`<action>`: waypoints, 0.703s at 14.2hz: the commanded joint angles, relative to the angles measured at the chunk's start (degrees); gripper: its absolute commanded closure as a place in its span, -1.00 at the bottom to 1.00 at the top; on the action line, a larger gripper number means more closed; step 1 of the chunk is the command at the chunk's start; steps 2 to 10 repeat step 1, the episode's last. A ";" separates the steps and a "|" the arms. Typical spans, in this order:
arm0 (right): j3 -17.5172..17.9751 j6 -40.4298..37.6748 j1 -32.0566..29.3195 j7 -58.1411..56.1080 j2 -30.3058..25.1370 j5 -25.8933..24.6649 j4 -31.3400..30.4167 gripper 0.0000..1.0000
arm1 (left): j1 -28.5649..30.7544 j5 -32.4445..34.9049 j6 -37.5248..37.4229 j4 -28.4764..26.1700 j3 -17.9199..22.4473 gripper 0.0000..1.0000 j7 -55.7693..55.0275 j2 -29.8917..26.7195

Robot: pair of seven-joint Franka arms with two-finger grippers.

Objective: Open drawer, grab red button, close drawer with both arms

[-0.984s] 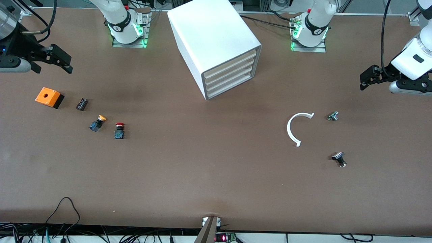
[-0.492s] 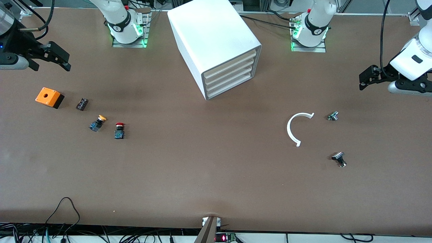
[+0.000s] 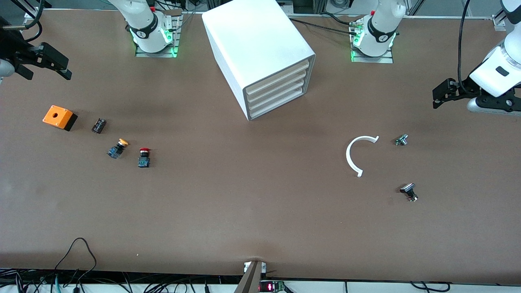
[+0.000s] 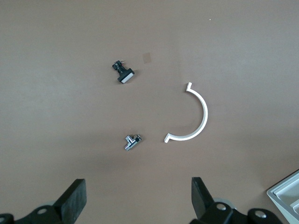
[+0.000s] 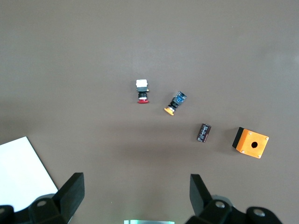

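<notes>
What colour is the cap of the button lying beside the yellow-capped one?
Red. The button shows its cap best in the right wrist view.

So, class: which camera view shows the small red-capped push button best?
The right wrist view: the small red-capped push button lies on its side in the open, showing red cap and pale block end. The front view shows it smaller, beside the yellow-capped button. The left wrist view misses it.
</notes>
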 commanded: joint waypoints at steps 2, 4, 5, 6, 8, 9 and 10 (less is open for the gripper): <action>0.10 -0.60 -0.48 -0.26 -0.19 1.20 0.35 -1.00 | -0.52 -0.26 -0.72 0.16 0.23 -0.98 -0.52 -0.11; 0.10 -0.60 -0.48 -0.26 -0.19 1.20 0.35 -1.00 | -0.52 -0.26 -0.72 0.16 0.23 -0.98 -0.52 -0.11; 0.10 -0.60 -0.48 -0.26 -0.19 1.20 0.35 -1.00 | -0.52 -0.26 -0.72 0.16 0.23 -0.98 -0.52 -0.11; 0.10 -0.60 -0.48 -0.26 -0.19 1.20 0.35 -1.00 | -0.52 -0.26 -0.72 0.16 0.23 -0.98 -0.52 -0.11; 0.10 -0.60 -0.48 -0.26 -0.19 1.20 0.35 -1.00 | -0.52 -0.26 -0.72 0.16 0.23 -0.98 -0.52 -0.11; 0.10 -0.60 -0.48 -0.26 -0.19 1.20 0.35 -1.00 | -0.52 -0.26 -0.72 0.16 0.23 -0.98 -0.52 -0.11; 0.10 -0.60 -0.48 -0.26 -0.19 1.20 0.35 -1.00 | -0.52 -0.26 -0.72 0.16 0.23 -0.98 -0.52 -0.11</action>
